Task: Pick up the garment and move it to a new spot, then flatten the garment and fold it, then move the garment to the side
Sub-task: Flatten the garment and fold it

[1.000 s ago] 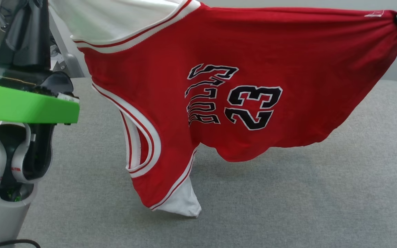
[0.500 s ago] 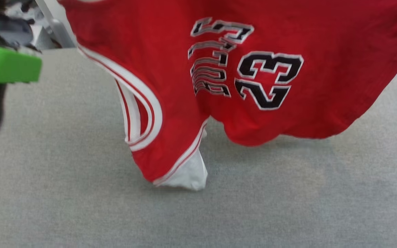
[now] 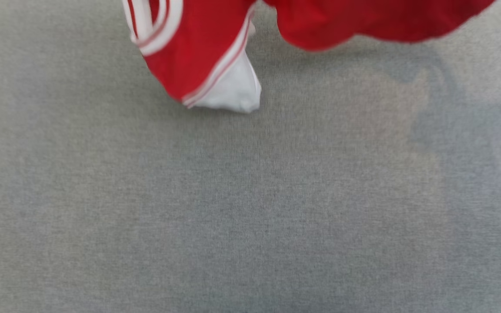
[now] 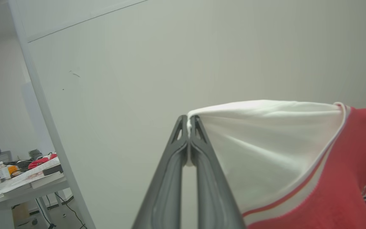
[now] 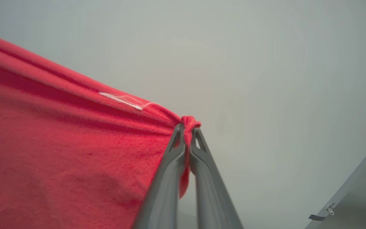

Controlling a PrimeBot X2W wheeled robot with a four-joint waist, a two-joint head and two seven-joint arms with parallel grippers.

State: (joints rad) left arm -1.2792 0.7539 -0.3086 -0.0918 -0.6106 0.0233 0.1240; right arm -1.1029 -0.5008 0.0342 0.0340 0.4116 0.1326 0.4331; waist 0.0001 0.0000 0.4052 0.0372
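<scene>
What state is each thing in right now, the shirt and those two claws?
garment: lifted, hanging unfolded between the two grippers; whether its lowest white tip touches the grey surface is unclear.
left gripper: shut on the garment's white sleeve edge.
right gripper: shut on a bunched red corner of the garment.
side table: cluttered with small items.

The head view is blurred; its top edge cuts off all but the lowest folds of the jersey (image 3: 189, 56). Both wrist views crop its lettering. Clutter on the far table (image 4: 48, 183) is too small to identify.
</scene>
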